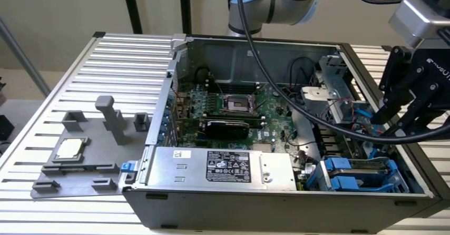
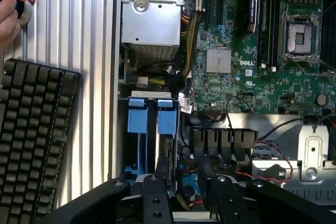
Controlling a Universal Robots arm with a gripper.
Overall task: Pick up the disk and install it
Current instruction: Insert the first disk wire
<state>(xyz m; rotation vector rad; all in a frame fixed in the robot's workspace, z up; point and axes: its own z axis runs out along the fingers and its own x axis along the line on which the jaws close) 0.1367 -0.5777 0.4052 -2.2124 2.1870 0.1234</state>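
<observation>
Two blue carrier tabs [image 2: 142, 116] stand side by side at the five o'clock corner of the open grey metal computer case [image 1: 267, 214]. The flat silver-grey metal disk in its blue plastic frame [image 1: 369, 165] [image 2: 167, 121] is seated there, long axis running nine to three o'clock in the exterior view. The black two-fingered gripper [image 1: 395, 125] [image 2: 188, 187] hangs above, the disk at its seven o'clock; its jaws stand apart, holding nothing. The wrist view gives a black keyboard [image 2: 37, 140] and a person's hand [image 2: 10, 9] on the ribbed aluminium surface [image 2: 89, 51]; the exterior view gives a grey plastic fixture [image 1: 84, 166] at nine o'clock.
</observation>
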